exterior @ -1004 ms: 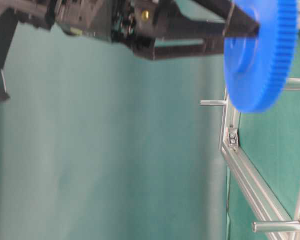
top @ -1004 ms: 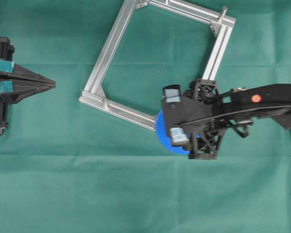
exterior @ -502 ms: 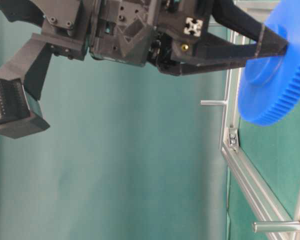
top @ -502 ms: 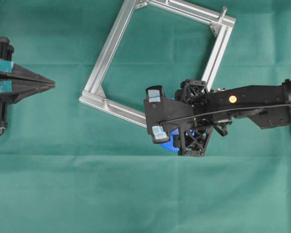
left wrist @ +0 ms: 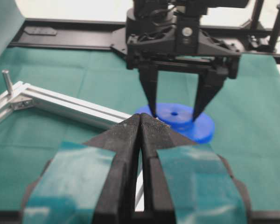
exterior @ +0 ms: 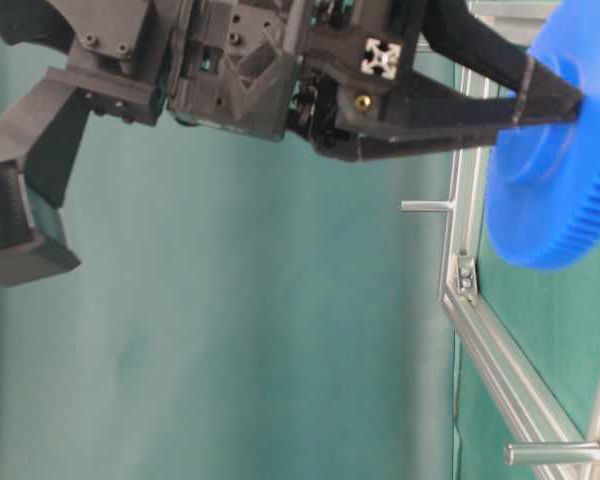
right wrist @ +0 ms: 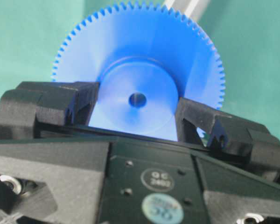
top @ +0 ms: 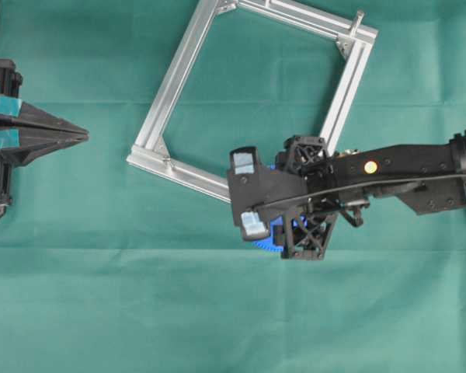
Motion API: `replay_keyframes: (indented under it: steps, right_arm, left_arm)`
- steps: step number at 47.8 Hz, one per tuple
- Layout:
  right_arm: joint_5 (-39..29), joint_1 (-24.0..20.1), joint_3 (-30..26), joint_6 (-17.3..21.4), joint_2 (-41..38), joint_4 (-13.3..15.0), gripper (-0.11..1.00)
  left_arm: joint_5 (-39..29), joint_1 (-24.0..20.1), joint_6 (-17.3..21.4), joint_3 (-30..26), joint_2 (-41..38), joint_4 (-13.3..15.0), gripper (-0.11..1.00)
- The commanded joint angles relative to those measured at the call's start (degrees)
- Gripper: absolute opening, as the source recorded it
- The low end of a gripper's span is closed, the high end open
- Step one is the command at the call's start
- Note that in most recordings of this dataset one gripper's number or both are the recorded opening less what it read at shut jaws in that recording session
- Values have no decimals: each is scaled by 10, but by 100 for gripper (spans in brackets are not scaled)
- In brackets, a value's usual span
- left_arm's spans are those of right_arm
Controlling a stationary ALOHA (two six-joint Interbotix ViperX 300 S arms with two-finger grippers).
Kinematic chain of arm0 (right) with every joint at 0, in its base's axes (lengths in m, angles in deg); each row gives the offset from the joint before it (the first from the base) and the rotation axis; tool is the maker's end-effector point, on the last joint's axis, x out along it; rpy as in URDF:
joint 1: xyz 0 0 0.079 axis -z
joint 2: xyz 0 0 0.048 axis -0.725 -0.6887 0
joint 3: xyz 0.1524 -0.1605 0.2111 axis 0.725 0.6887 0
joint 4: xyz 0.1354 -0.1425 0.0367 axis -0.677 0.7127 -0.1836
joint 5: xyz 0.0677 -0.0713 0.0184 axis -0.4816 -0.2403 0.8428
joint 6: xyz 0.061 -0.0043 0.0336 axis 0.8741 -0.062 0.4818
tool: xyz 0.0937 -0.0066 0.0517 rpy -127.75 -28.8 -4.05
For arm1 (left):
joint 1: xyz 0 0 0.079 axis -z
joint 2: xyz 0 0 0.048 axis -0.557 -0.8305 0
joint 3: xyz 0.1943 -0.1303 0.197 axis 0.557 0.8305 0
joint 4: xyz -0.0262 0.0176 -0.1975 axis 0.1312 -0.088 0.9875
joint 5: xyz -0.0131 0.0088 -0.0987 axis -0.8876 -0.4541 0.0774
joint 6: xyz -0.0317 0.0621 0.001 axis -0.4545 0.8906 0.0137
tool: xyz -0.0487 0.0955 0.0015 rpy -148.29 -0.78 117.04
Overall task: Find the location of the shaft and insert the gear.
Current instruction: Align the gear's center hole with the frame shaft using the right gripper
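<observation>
The blue toothed gear (right wrist: 130, 51) is held by its raised hub between the fingers of my right gripper (right wrist: 137, 100), which is shut on it. In the table-level view the gear (exterior: 555, 190) hangs slightly tilted, well clear of the cloth. The shaft (exterior: 425, 206) is a short thin silver pin that sticks out of the frame's corner beside it. From overhead only slivers of the gear (top: 266, 239) show under the right arm, and the shaft is hidden. My left gripper (top: 81, 134) is shut and empty at the far left, pointing at the gear (left wrist: 177, 119).
A square aluminium frame (top: 171, 85) lies on the green cloth. A longer grey peg (top: 358, 19) stands at its far right corner and also shows in the table-level view as the peg (exterior: 550, 452). The right arm (top: 404, 167) reaches in from the right edge.
My right arm has carried the gear leftwards and lower towards the cloth, tilting it a little. The left gripper has not moved.
</observation>
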Motion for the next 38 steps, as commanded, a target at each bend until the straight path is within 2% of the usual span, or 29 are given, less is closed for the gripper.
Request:
replay_keyframes:
  steps: [1,19,38]
  right_arm:
    - [5,-11,-25,-3,3,-2,69]
    - [13,-22,-57,-11,-16,3,69]
    - [43,5,-49,-31,-18,27,69]
  left_arm:
    - [4,-2,0,-14,-4,1,1]
    - [4,-2,0,-14,-4,1,1]
    - [2,-2,1,-13,-6,1,1]
